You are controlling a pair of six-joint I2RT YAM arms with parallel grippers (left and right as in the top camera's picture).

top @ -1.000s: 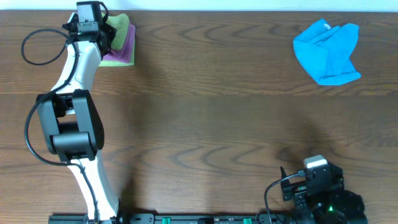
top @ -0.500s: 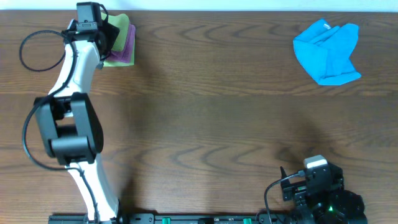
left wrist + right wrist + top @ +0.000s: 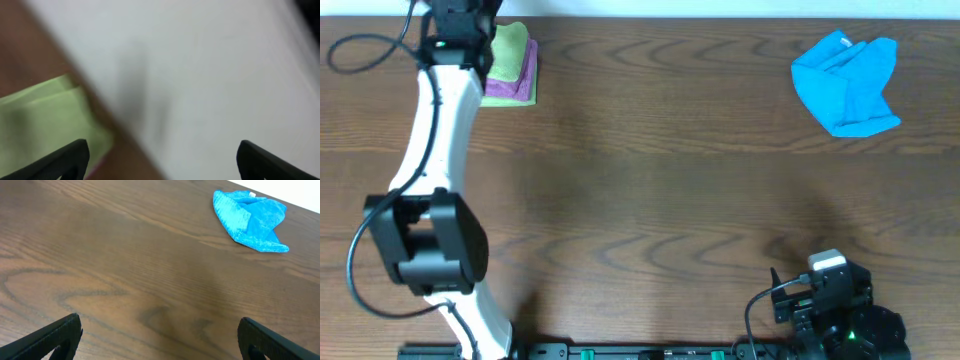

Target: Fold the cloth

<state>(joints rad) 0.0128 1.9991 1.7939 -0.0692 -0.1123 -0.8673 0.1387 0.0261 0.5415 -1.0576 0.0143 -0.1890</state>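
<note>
The lime-green cloth (image 3: 510,45) lies at the far left corner of the table (image 3: 670,200), seemingly in layers on a purple cloth (image 3: 512,90). It looks soft, light and limp, so a pinch at a free corner should suit, taking care not to catch the purple one. The left arm reaches at full stretch; the left gripper (image 3: 162,162) is spread wide, empty, high above the table. At the near right, the right gripper (image 3: 160,335) gapes empty.

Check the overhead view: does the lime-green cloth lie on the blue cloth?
No, the lime-green cloth rests on a purple cloth at far left, with the blue cloth apart at far right.
</note>
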